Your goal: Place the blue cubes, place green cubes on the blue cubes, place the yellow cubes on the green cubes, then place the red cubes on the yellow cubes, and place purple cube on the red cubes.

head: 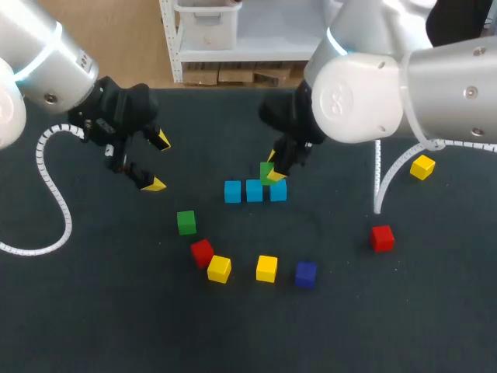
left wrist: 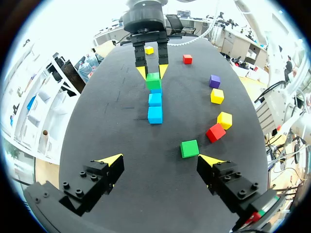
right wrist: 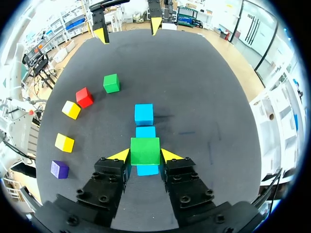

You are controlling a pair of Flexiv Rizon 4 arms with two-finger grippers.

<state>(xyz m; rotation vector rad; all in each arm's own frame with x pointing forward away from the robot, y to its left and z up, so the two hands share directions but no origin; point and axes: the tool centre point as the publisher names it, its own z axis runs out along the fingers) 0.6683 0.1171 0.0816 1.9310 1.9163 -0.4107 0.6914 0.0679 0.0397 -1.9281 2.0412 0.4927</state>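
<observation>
Green cube [right wrist: 145, 148] was pinched by right gripper [right wrist: 146, 155] over 3 blue cubes [right wrist: 144, 114] for stacking; left gripper [left wrist: 160, 158] spread, empty.

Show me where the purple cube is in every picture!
Head view: the purple cube sits just right of a yellow cube, nearer the camera than the row of blue cubes.
Left wrist view: purple cube far ahead of the left pincer, just beyond that yellow cube.
Right wrist view: purple cube off beside the right pincer.
Shared landmark: the row of blue cubes, where the right pincer holds a green cube.
</observation>
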